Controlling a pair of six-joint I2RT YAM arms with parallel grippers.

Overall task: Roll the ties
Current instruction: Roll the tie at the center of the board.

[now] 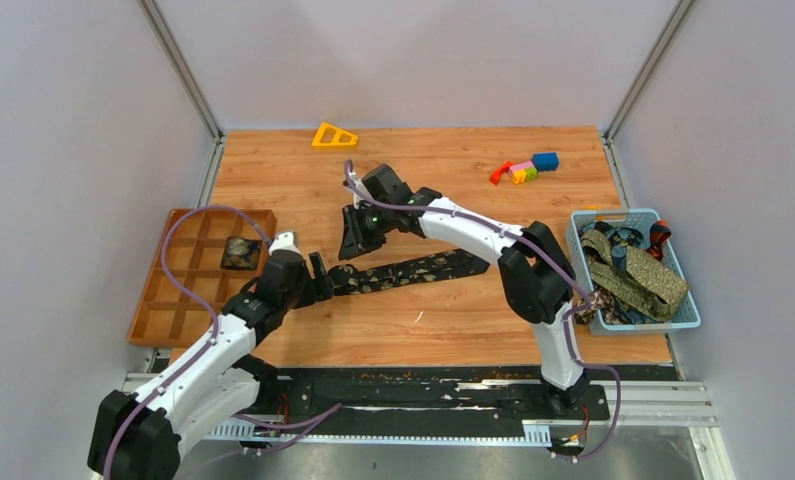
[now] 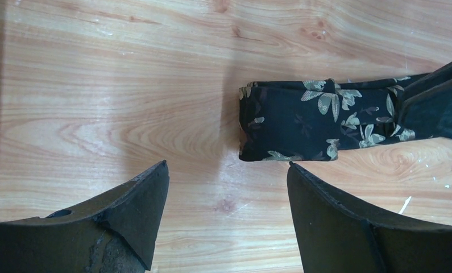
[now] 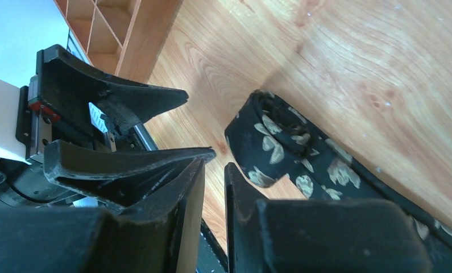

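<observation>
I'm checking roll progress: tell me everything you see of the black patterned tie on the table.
The black fabric necktie with pale leaf-like prints lies flat on the wooden table. Its left end is rolled into a few loose turns, and the rest is unrolled. The open left gripper faces the roll without touching it. The right gripper sits over the strip, contact unclear.

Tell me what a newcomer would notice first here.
A black floral tie stretches across the middle of the table, its left end already rolled up, with the open left end effector facing the roll and the right end effector over the strip. At the right edge, a blue basket holds a heap of more ties.
</observation>
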